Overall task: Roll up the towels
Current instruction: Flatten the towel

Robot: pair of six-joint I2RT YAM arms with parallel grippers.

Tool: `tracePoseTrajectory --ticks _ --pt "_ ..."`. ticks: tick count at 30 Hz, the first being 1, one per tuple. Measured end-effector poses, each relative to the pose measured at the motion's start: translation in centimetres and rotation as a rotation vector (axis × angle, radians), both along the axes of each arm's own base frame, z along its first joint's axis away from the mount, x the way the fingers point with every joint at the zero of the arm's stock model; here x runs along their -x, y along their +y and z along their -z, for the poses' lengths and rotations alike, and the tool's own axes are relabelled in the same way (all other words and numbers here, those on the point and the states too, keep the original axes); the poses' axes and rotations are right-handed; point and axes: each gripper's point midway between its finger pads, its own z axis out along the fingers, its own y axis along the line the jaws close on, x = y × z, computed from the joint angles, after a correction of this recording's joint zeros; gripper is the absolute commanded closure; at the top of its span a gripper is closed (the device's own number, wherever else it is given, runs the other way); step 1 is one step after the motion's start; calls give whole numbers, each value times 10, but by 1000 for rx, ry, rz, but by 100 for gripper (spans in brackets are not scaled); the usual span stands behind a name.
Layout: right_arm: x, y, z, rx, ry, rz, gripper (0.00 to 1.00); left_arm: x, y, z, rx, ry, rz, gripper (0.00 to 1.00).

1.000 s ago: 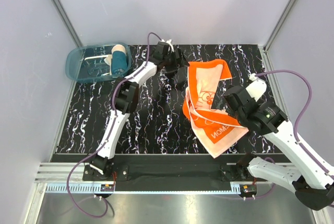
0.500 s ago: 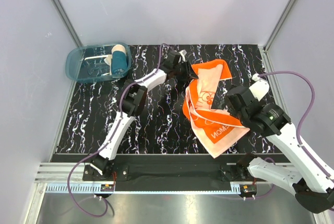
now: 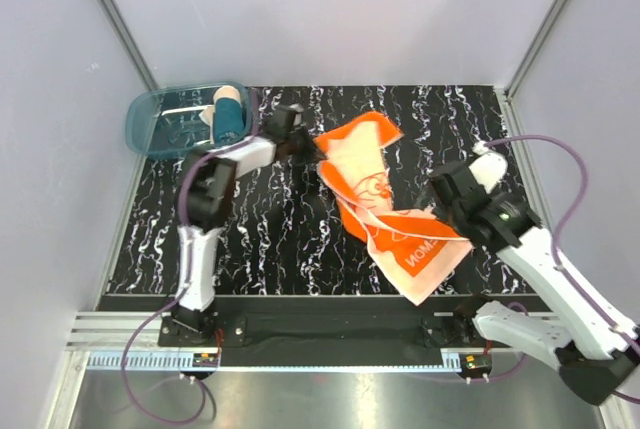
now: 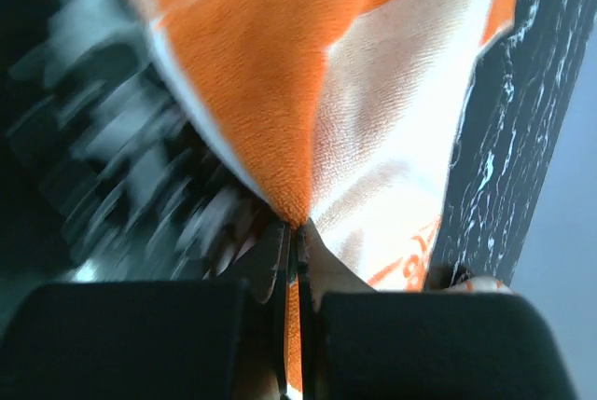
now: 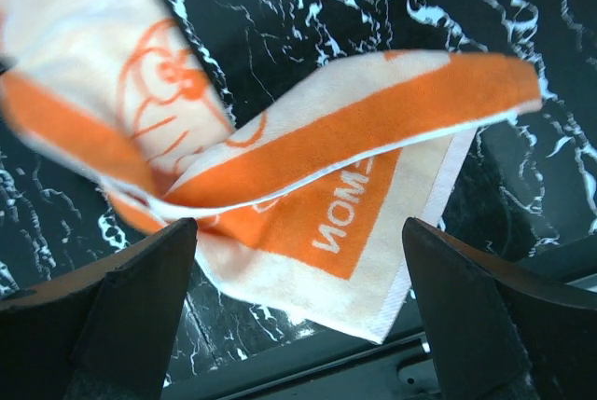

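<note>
An orange and cream towel [image 3: 385, 204] lies crumpled on the black marbled table [image 3: 280, 239], right of centre. My left gripper [image 3: 308, 147] is shut on the towel's far left corner, and in the left wrist view orange cloth [image 4: 373, 92] is pinched between the jaws of that gripper [image 4: 296, 232]. My right gripper [image 3: 447, 192] hangs open above the towel's right side. In the right wrist view its fingers [image 5: 121, 316] stand wide apart over the printed end of the towel [image 5: 326, 176], touching nothing.
A clear blue bin [image 3: 150, 124] stands at the far left corner, holding a rolled blue towel [image 3: 228, 123] and a rolled beige one [image 3: 228, 96]. Grey walls close in the table on three sides. The towel's near corner reaches the table's front edge [image 3: 330, 297].
My left gripper closed on the towel's far corner and pulled it left, dragging the far part of the towel with it. The right arm has hardly moved.
</note>
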Motion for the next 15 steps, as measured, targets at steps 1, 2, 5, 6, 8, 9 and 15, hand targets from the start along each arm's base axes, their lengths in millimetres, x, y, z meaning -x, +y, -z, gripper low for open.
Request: tracePoseTrajectory --ticks 1,2,5,6,8,9,15 --pt "-3 1 8 -3 24 2 0 14 20 -6 -22 11 -41 100" --pt "-8 1 21 -9 56 13 0 27 37 -16 -36 10 -82 100" --pt "-13 3 57 -20 153 20 0 74 75 -38 -62 -14 -168 94" --pt "-13 4 66 -23 179 17 0 91 80 -42 -65 -19 -177 74" --pt "-14 5 77 -31 217 9 1 122 86 -44 -74 -20 -174 51" --pt "-16 4 79 -35 222 10 0 136 87 -42 -82 -12 -167 35" --pt "-35 -19 84 -73 238 77 0 192 117 -26 -193 31 -180 1"
